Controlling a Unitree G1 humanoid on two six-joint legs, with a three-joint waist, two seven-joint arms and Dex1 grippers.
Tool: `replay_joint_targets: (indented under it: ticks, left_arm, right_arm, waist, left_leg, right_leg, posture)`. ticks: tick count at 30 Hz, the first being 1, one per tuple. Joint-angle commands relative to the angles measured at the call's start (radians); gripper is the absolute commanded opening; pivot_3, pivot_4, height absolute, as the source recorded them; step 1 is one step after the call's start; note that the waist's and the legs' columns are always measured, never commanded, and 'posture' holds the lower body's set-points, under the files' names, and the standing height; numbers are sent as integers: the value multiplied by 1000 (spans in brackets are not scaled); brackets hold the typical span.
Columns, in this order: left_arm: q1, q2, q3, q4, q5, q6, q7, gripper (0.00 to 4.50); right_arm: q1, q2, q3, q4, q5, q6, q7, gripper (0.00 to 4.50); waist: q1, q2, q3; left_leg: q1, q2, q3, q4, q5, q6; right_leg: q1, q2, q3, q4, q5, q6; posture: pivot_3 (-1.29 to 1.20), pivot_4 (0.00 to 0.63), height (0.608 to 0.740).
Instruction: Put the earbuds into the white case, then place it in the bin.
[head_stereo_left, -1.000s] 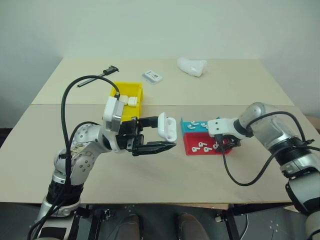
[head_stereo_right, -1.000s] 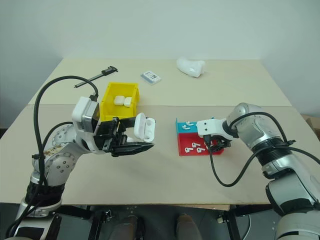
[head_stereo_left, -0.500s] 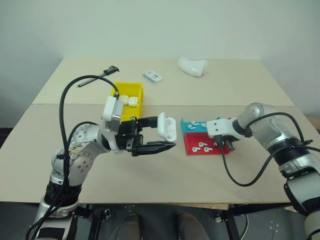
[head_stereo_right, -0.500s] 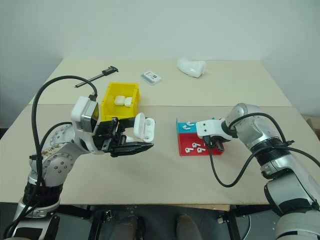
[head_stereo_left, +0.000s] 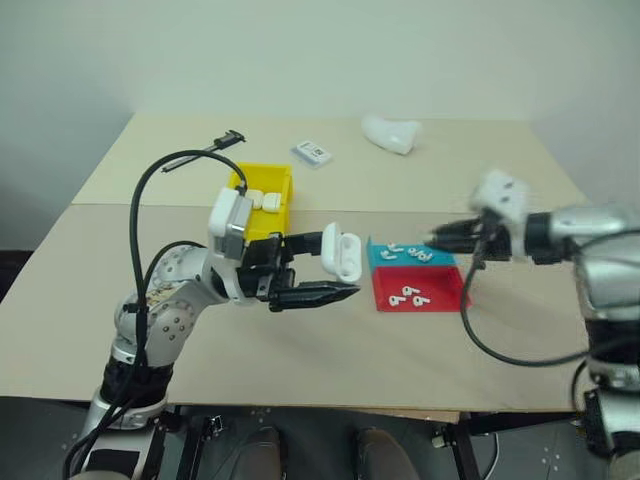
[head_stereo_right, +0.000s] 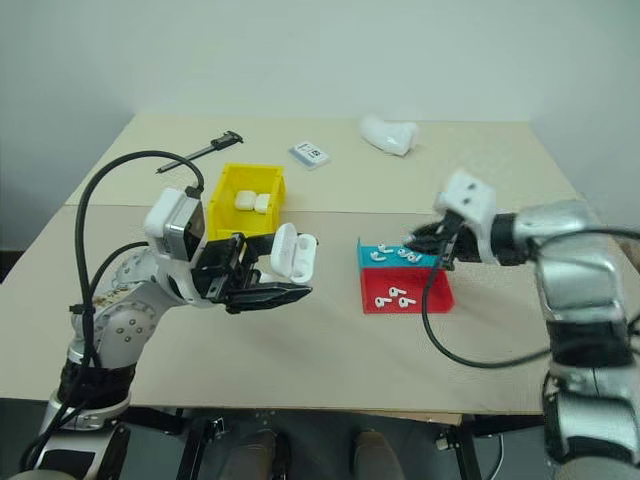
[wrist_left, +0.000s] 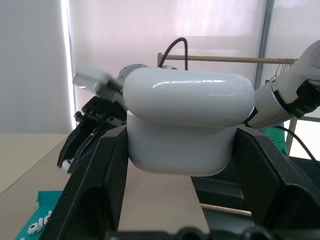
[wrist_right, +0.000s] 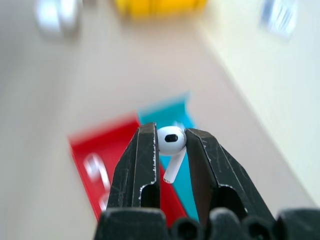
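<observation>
Now that the right gripper (wrist_right: 170, 145) has its fingers pinched on one earbud (wrist_right: 171, 141), it has come up off the red tray (head_stereo_left: 440, 293), where it was down among the earbuds a second ago; three are left in red, several more in the blue tray (head_stereo_left: 385, 259). Left gripper (head_stereo_left: 338, 274) hasn't moved, fingers clamped on the white case (head_stereo_left: 345, 253), lid flipped open, held above the table near the bin (head_stereo_left: 280, 215). Pick looks done; next is likely bringing the bud across to the case.
</observation>
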Motion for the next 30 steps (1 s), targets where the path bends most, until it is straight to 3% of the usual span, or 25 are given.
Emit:
replay_joint_targets:
  ticks: [1, 6, 10, 14, 21, 30]
  left_arm:
    - [-36, -7, -8, 13, -7, 9, -21, 2832]
    - [-61, -6, -26, 60, 11, 10, -63, 2832]
    - [-84, -20, -37, 105, 33, -1, -83, 2832]
    - [-98, -42, -46, 127, 58, -16, -98, 2832]
    - [-97, -61, -42, 122, 81, -31, -99, 2832]
    - [-100, -87, -28, 88, 73, -29, -62, 2832]
  right_arm:
    - [28, 116, -239, -244, 331, 220, -152, 610]
    - [26, 272, -289, -401, 743, 358, -424, 610]
    - [30, 285, -211, -428, 929, 358, -579, 610]
    - [32, 262, -131, -421, 982, 321, -649, 610]
    - [36, 220, -16, -379, 917, 247, -653, 610]
    - [79, 146, 10, -353, 894, 169, -619, 610]
  waist:
    - [-3, 1, 0]
    - [-18, 2, -1]
    - [-19, 2, -1]
    - [-18, 2, -1]
    - [-19, 2, -1]
    - [-16, 2, -1]
  left_leg:
    - [0, 0, 0, 0, 0, 0]
    - [3, 0, -2, -1, 0, 0]
    - [3, 0, -2, -3, 0, 0]
    - [1, -1, -2, -3, 0, 0]
    - [0, -1, -3, -3, 0, 0]
    - [0, -1, -3, -3, 0, 1]
  right_leg:
    - [0, 0, 0, 0, 0, 0]
    - [1, 0, 1, 2, 1, 1]
    - [1, 0, 1, 1, 1, 1]
    - [-1, 0, 1, -1, 1, 1]
    - [-1, 0, 1, -1, 1, 1]
    - [-1, 0, 1, -1, 0, 1]
  posture:
    - [0, 150, 740]
    - [0, 150, 740]
    - [0, 150, 740]
    - [0, 150, 740]
    - [0, 150, 740]
    - [0, 150, 740]
